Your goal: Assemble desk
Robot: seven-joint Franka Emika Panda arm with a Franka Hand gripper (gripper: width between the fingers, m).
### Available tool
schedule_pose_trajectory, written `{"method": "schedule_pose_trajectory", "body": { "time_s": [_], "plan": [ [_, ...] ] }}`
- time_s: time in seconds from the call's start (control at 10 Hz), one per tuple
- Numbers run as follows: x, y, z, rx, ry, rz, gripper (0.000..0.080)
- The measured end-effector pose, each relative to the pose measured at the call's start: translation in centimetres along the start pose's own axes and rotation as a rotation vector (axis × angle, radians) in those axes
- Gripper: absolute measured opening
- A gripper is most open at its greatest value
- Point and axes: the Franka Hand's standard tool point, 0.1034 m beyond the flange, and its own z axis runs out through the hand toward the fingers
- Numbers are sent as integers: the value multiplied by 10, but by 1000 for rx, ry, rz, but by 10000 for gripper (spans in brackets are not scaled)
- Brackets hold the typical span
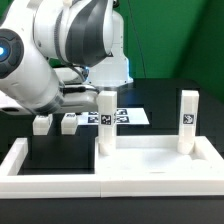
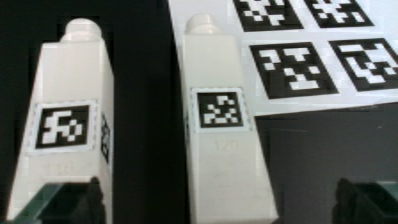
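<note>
Claw [image 2: 222, 200] hangs wide open over two loose desk legs lying side by side on the dark surface [image 1: 60, 155]. The centre leg [image 2: 221, 120] sits between its fingertips and the outer leg [image 2: 63, 125] beside it, each bearing a black-and-white square tag. The marker board [image 2: 311, 50] lies alongside. Only the exterior view shows the desk top [image 1: 150, 162], with one upright leg [image 1: 105, 120] and a second upright leg [image 1: 187, 122].

Robotics lab: robot arm [image 1: 70, 45], marker board [image 1: 125, 117], black table [image 1: 60, 155].
</note>
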Motion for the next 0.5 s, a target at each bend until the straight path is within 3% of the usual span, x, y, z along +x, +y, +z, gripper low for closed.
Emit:
{"method": "schedule_pose_trajectory", "body": {
  "time_s": [0.2, 0.5],
  "plan": [
    [0, 1, 3, 2, -3, 2, 649],
    [-4, -3, 25, 14, -43, 15, 649]
  ]
}}
